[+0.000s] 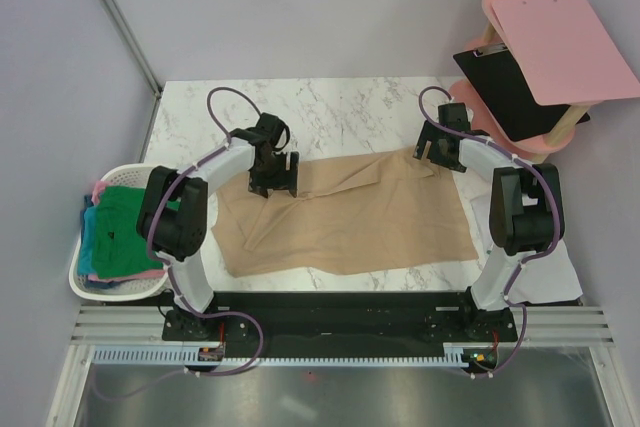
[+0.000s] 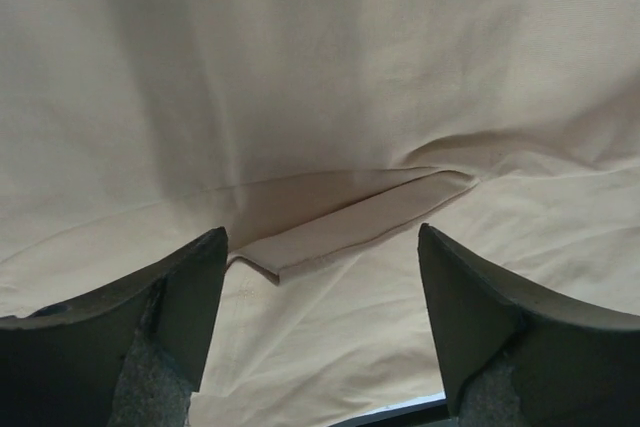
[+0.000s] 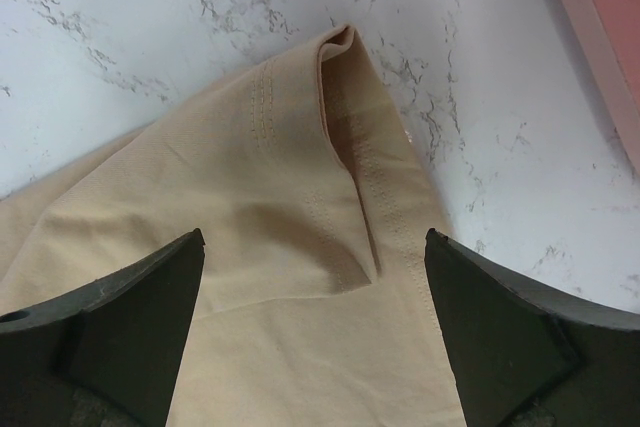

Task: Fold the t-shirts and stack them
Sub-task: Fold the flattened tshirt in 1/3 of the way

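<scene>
Tan t-shirt [image 1: 350,217] is lying spread out and wrinkled on the marble table [image 1: 340,107], between both arms. Left jaws are hanging spread wide over a small fold near the shirt's far-left part, gripping nothing. Right jaws are also standing spread, over the hemmed far-right corner. Green, teal and pink t-shirts [image 1: 120,232] are sitting piled in the white basket [image 1: 90,287] left of the table.

The tan t-shirt [image 1: 370,227] is matt woven cloth, the table [image 1: 340,112] smooth veined marble, the laundry basket [image 1: 120,290] white plastic.
</scene>
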{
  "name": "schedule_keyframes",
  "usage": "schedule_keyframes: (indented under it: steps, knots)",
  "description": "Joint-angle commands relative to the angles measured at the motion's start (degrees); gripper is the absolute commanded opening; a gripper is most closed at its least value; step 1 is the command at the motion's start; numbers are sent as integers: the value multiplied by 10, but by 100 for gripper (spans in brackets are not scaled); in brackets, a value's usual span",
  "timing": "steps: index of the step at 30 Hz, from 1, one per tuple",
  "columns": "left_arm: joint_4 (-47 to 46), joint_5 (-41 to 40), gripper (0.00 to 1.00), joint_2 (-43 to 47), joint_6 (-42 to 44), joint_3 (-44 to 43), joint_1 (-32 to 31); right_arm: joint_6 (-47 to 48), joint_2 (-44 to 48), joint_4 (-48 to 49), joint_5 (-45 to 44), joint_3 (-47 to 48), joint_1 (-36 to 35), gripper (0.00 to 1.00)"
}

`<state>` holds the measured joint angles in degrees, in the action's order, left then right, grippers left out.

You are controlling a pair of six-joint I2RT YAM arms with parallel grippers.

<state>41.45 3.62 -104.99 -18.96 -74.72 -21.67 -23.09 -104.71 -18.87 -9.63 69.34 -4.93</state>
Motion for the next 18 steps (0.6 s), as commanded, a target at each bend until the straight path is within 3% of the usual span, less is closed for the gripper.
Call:
schedule_keyframes:
  steps: [1,4,5,6,18]
  knots:
    - [-23,4,78,-13,15,-32,-7,5,13,8,6,-2,-2,98]
    - [-23,10,44,-14,17,-33,-11,5,13,8,6,-3,-2,98]
    - [-22,9,8,-13,17,-32,-12,4,13,8,7,-2,-2,98]
    - [-22,10,2,-7,16,-30,-15,5,13,7,7,-2,-2,98]
    - [35,22,2,88,-15,27,-90,-5,12,-30,-11,13,-2,98]
